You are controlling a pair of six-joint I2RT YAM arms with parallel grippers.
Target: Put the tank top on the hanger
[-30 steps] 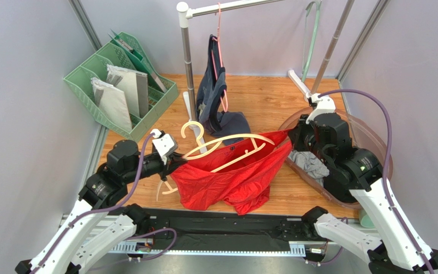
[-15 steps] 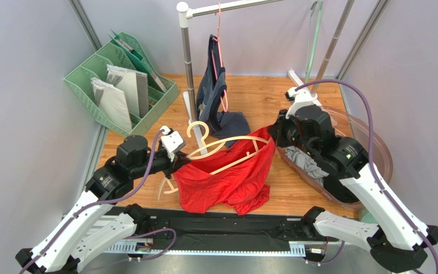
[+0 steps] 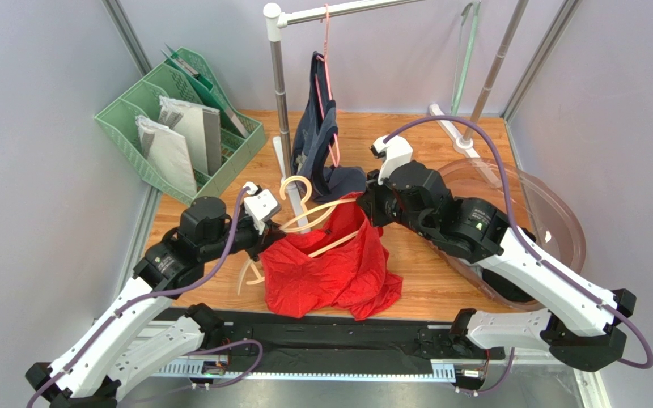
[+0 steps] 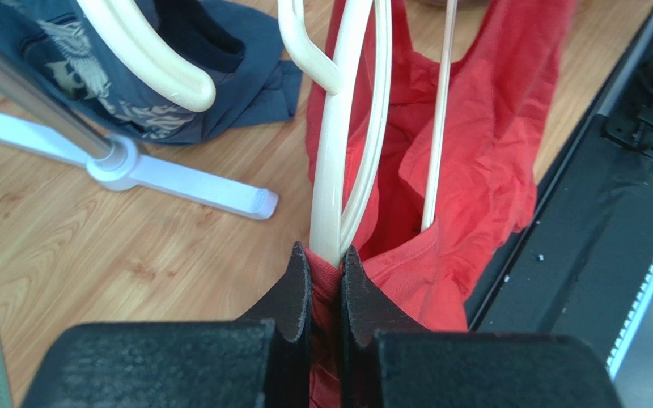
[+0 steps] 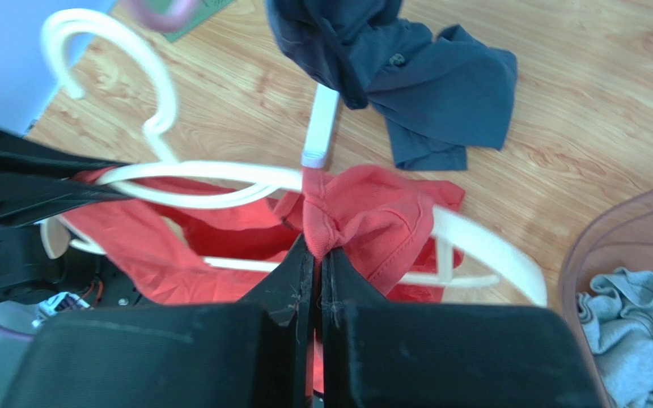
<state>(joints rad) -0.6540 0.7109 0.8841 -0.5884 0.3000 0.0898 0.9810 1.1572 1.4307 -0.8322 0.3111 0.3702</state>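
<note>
The red tank top (image 3: 330, 270) hangs bunched from the cream hanger (image 3: 306, 211), its lower part lying on the wooden table. My left gripper (image 3: 272, 240) is shut on the hanger's left end, with red fabric pinched in around it (image 4: 326, 255). The hanger's arm (image 4: 340, 161) runs away from the jaws, the tank top (image 4: 475, 161) beside it. My right gripper (image 3: 366, 209) is shut on a fold of the tank top (image 5: 372, 217) just over the hanger's shoulder (image 5: 219, 189), close to the hook (image 5: 108, 34). The right gripper's jaws (image 5: 315, 252) press flat on the cloth.
A navy top (image 3: 320, 123) hangs on a pink hanger from the rail stand (image 3: 280, 93) just behind, its hem on the table. The stand's white foot (image 4: 194, 183) lies near the hanger. A green file rack (image 3: 181, 127) is back left. A clear basin (image 3: 556, 225) holds grey cloth (image 5: 636, 314).
My right gripper has swung left across the table with the red fabric, from the basin side to the hanger's middle. The tank top is now bunched narrower. The left gripper stayed at about the same height.
</note>
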